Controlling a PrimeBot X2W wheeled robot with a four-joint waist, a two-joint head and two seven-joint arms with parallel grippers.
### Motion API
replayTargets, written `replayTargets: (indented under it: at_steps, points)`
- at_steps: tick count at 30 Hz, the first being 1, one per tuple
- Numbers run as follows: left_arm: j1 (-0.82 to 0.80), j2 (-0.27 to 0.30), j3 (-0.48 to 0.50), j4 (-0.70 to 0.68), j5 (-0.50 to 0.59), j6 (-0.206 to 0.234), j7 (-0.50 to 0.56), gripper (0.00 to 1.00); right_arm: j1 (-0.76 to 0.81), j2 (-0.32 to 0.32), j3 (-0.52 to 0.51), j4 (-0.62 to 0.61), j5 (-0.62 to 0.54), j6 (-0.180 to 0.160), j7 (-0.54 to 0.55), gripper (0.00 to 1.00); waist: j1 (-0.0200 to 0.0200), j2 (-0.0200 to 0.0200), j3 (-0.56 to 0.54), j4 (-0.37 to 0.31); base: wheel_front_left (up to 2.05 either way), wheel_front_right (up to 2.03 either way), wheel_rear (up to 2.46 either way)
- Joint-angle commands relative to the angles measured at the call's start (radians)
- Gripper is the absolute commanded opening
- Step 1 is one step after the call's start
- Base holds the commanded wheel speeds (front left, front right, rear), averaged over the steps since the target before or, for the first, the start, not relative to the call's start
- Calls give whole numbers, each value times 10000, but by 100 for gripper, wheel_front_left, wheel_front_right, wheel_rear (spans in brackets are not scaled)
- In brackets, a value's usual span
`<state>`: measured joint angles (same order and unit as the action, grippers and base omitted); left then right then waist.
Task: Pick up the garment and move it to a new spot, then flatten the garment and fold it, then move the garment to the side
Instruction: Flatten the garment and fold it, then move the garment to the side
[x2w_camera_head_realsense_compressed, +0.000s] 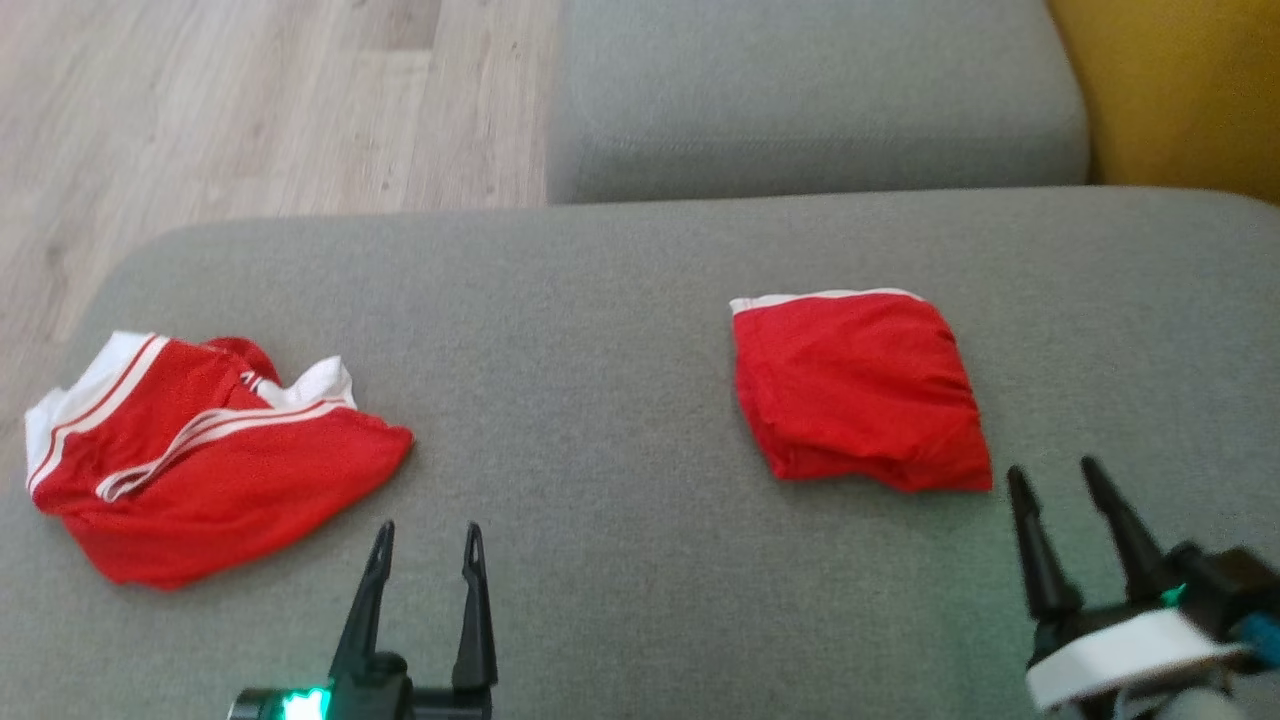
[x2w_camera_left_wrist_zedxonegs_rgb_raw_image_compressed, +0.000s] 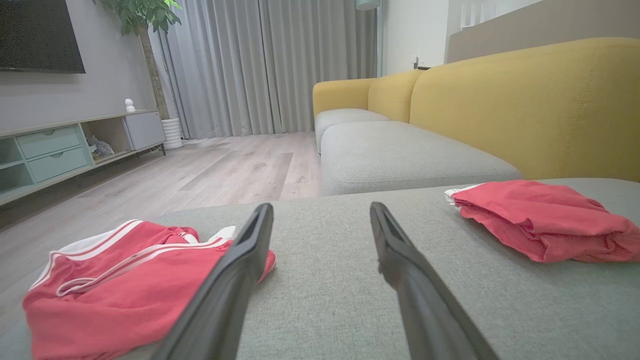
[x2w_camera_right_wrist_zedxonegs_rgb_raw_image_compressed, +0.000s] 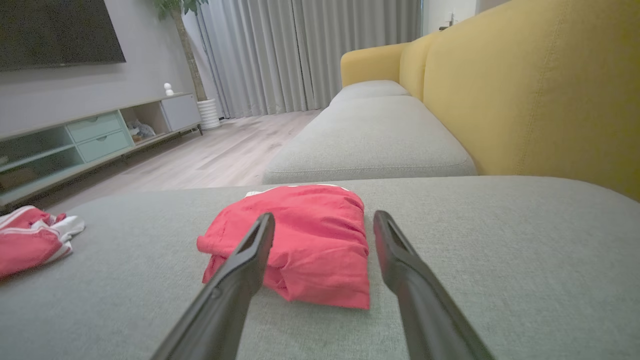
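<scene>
Just beyond the parted right end effector (x2w_camera_head_realsense_compressed: 1052, 467), folded red garment (x2w_camera_head_realsense_compressed: 860, 390)

**Two black pincers, each lit green**

The left gripper (x2w_camera_head_realsense_compressed: 428, 527) has two slim black fingers (x2w_camera_head_realsense_compressed: 368, 600) that narrow to pointed tips, each with a small slot just below the tip. They rise from a black base, where a bright green light (x2w_camera_head_realsense_compressed: 305, 703) glows at the outer corner. The right gripper (x2w_camera_head_realsense_compressed: 1053, 468) has the same tapered dark fingers. Behind them sit a small green lamp (x2w_camera_head_realsense_compressed: 1172, 597), a white collar (x2w_camera_head_realsense_compressed: 1120, 655) and a blurred blue part (x2w_camera_head_realsense_compressed: 1262, 635). Seen close, the fingers' inner faces are flat and matte.
</scene>
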<state>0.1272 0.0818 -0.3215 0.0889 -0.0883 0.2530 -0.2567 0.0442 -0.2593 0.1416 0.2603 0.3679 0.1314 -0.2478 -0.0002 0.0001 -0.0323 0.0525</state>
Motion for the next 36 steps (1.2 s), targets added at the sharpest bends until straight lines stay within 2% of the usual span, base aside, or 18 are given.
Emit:
replayTargets:
  at_steps: [1,4,10,36]
  points:
    - [-130,-24,354,-246,22,-151,-51,100,59,0,206,-488,-433,-7,-134,100,2,-1,-232,-126,0,0,0]
    - [85,-31,445,-185,72,-240,-51,100,503,292,277,-697,-970,-7,-136,100,2,-1,-439,-165,0,0,0]
    - [342,-71,619,-11,144,-342,-51,100,959,716,299,-851,-1282,-7,-138,100,2,-1,-707,-208,0,0,0]
    - [435,-260,892,495,217,-633,-51,100,1111,1068,-27,-651,-1607,-7,-139,100,2,-1,-1010,-179,0,0,0]
